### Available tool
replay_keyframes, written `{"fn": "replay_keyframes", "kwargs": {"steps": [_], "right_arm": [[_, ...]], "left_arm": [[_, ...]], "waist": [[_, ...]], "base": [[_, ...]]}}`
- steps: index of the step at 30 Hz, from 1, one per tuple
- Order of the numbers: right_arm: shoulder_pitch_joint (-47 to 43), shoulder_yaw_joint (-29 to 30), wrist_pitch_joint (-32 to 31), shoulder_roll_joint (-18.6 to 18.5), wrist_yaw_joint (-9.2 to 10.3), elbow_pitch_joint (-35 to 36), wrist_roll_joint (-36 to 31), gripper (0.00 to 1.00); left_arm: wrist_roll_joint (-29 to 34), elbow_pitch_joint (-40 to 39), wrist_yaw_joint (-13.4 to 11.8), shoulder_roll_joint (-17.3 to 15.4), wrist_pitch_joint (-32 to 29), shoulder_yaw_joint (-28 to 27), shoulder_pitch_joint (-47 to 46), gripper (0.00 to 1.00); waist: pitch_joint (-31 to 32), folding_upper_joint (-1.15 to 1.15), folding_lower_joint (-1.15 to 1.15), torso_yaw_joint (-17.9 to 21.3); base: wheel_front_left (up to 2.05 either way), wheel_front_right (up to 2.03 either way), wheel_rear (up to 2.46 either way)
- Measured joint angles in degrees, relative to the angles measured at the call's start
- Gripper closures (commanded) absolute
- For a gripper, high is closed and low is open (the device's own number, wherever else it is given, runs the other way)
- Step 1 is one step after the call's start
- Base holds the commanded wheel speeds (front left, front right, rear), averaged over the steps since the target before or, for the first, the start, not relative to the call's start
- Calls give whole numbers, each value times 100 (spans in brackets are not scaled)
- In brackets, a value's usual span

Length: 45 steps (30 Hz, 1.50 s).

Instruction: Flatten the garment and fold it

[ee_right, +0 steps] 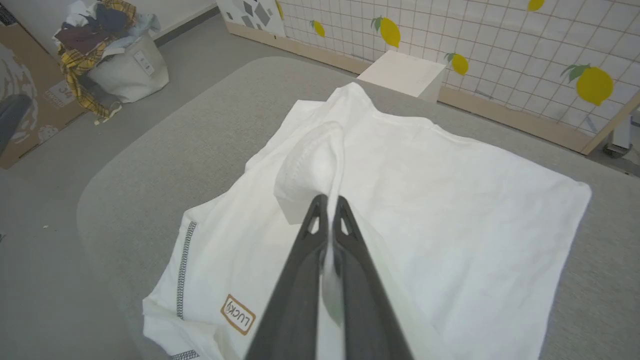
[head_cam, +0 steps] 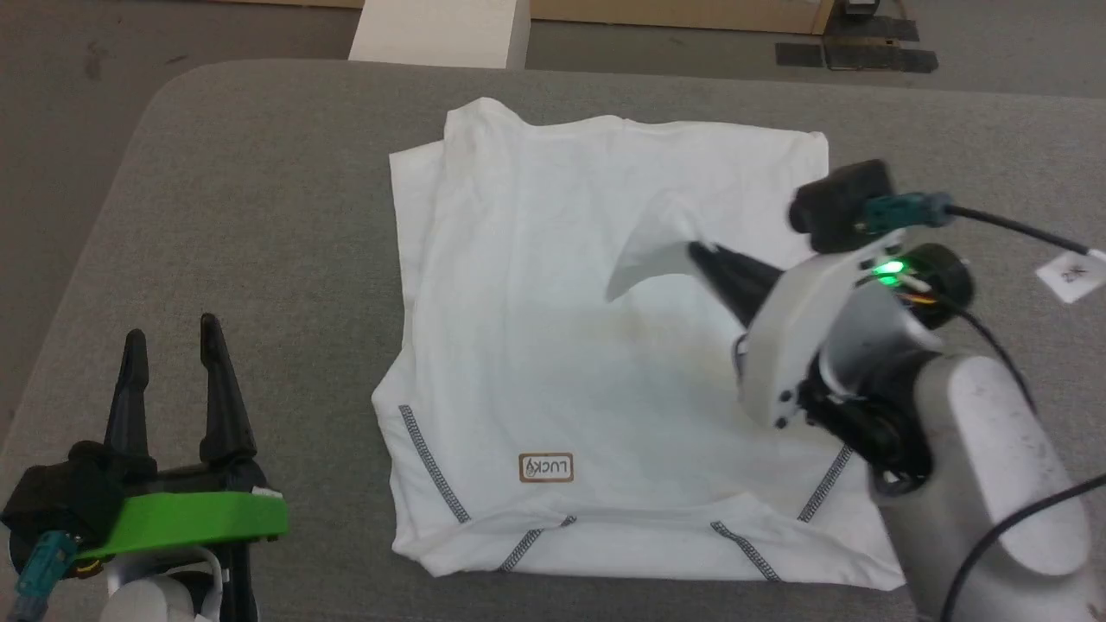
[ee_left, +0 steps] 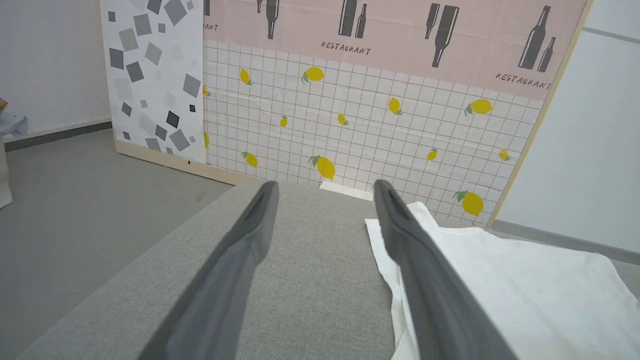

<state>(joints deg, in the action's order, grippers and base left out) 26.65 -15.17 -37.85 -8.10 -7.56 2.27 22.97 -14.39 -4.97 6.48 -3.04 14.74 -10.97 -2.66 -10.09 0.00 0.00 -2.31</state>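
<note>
The step in hand seems to be folding a loose part in across the shirt (head_cam: 536, 363), which lies nearly flat at the middle of the grey tabletop (head_cam: 259, 216). Its stitched edge and brown label (head_cam: 546, 467) are at 6 o'clock, nearest the robot. To do it well, I would carry the pinched cloth low and level toward 9 o'clock, so the layer beneath is not dragged or rucked. I would lay it down inside the shirt's left edge, parallel to that edge, and only then let go. Lifting high would likely pull the thin fabric up and spoil the flat body. A smoothing stroke afterwards would help, since the 9 o'clock side shows a doubled-over strip. At 8 o'clock the left gripper (head_cam: 172, 330) hovers over bare tabletop, fingers spread wide, holding nothing, apart from the shirt. From 4 o'clock the right gripper (head_cam: 696, 250) reaches over the shirt's middle. Its fingers are pressed together on a flap (head_cam: 644, 255), probably a sleeve end, which is raised clear of the body and curls toward 8 o'clock. Beyond the far edge, at 12 o'clock, a white box (head_cam: 441, 30) stands behind the tabletop.
</note>
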Motion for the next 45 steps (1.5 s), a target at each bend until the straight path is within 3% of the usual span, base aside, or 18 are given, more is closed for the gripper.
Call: {"fn": "replay_keyframes", "kwargs": {"steps": [3,4,14,15,16,17,22,27,31,38,45], "right_arm": [[231,-505,187,278,0,-478,104,100],[458,-983,366,434,0,-994,224,100],[759,-2328,611,510,0,-2640,556,100],[759,-2424,649,510,0,-2736,606,91],[759,-2493,726,511,0,-2794,720,41],[763,-2533,795,511,0,-2836,825,0],[915,-2496,1151,511,0,-2797,1261,0],[1077,-1782,1675,513,0,-2363,1579,0],[1062,-940,2056,278,0,-1939,1504,0],[294,1134,2802,-69,0,-1089,740,0],[-692,2730,3262,132,0,-287,-199,0]], "left_arm": [[-93,25,-4,1,0,79,-6,0],[-146,58,-23,2,0,156,-19,0],[-238,179,-53,3,0,290,-101,0],[-247,190,-55,3,0,292,-101,0],[-254,207,-56,3,0,294,-101,0],[-254,219,-56,3,0,294,-101,0],[-252,289,-56,2,0,301,-100,0],[-244,357,-51,3,0,287,-98,0],[-224,407,-46,3,0,267,-91,0],[-183,445,-31,3,0,234,-88,0],[-185,554,5,3,0,253,-99,0]], "waist": [[-75,0,0,-98],[-167,0,0,-215],[-498,0,0,-656],[-526,0,0,-684],[-552,0,0,-706],[-571,0,0,-719],[-556,0,0,-649],[-459,0,0,-465],[-361,0,0,-301],[-213,0,0,16],[-169,0,0,235]], "base": [[0,0,0],[0,0,0],[0,0,0],[0,0,0],[0,0,0],[0,0,0],[0,0,0],[0,0,0],[0,0,0],[0,0,0],[0,0,0]]}}
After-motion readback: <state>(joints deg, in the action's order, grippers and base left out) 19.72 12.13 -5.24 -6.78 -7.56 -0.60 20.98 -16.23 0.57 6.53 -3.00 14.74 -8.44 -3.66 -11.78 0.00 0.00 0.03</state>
